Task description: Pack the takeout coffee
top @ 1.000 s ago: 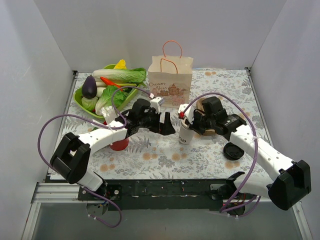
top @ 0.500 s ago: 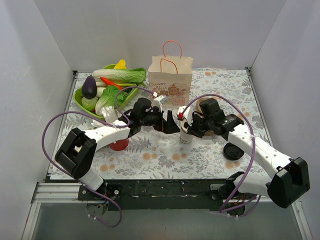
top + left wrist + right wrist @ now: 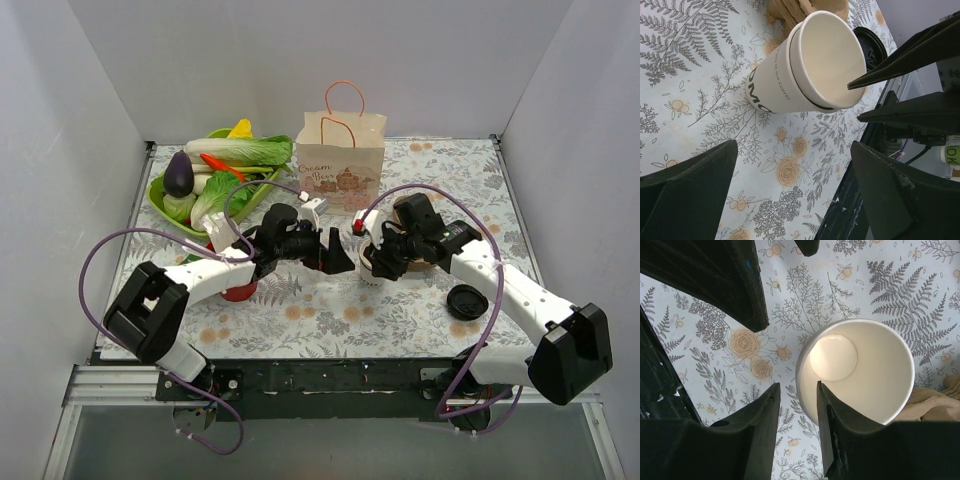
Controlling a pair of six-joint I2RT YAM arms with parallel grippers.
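Black plastic lay nearest: a loose lid (image 3: 467,301) flat on the flowered table (image 3: 300,322), well apart from the coffee cup (image 3: 371,276). That cup stood upright mid-table, empty and uncovered, so the coffee was not yet ready to pack. The right gripper (image 3: 798,385) hung over it with fingers parted, one inside the rim and one outside, the wall between them with no squeeze showing. The left gripper (image 3: 794,145) faced the cup from the other side, spread wide and holding nothing. Just behind the cup sat a cardboard carrier (image 3: 790,10), and farther back a paper bag (image 3: 340,160). The step in hand looked like readying the cup for its lid; next would likely call for closing the right fingers on the rim, then fetching the lid and seating it level
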